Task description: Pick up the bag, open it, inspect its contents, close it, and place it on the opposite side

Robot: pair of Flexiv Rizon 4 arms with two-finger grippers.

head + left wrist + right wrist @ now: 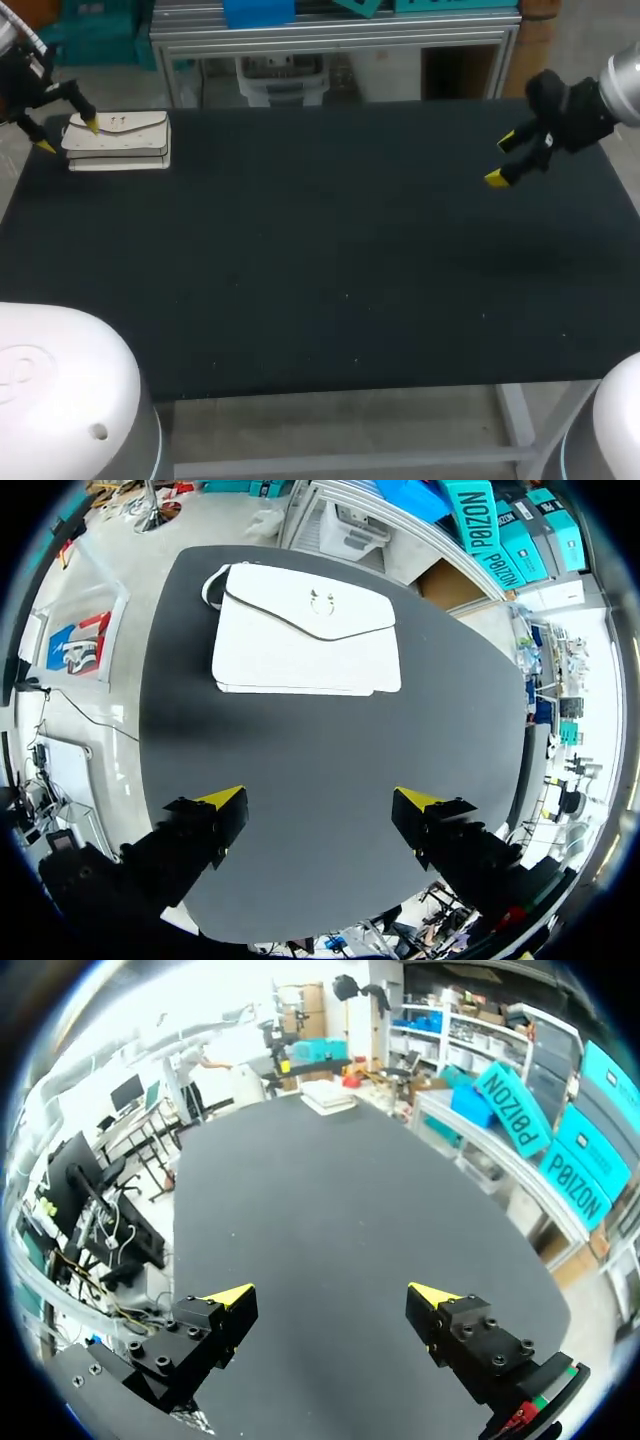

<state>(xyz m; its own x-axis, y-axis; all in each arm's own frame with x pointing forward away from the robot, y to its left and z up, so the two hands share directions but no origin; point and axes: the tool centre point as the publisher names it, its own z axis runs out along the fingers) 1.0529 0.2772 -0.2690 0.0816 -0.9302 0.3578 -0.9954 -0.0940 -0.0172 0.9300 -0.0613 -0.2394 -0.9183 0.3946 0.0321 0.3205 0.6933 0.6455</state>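
Observation:
A white bag (118, 140) with a closed flap lies flat at the far left corner of the black table (320, 250). My left gripper (68, 135) hovers open at the bag's left end, nothing between its fingers. From the left wrist, the bag (305, 630) lies ahead of the open left gripper (322, 798), its flap clasp facing up. My right gripper (504, 158) hangs open over the table's far right, holding nothing. In the right wrist view the right gripper (334, 1292) is open above bare tabletop, and the bag (329, 1096) shows small at the far end beside my other arm.
A metal-framed bench (335, 40) stands right behind the table's far edge. The table's black surface (330, 750) stretches between bag and right gripper.

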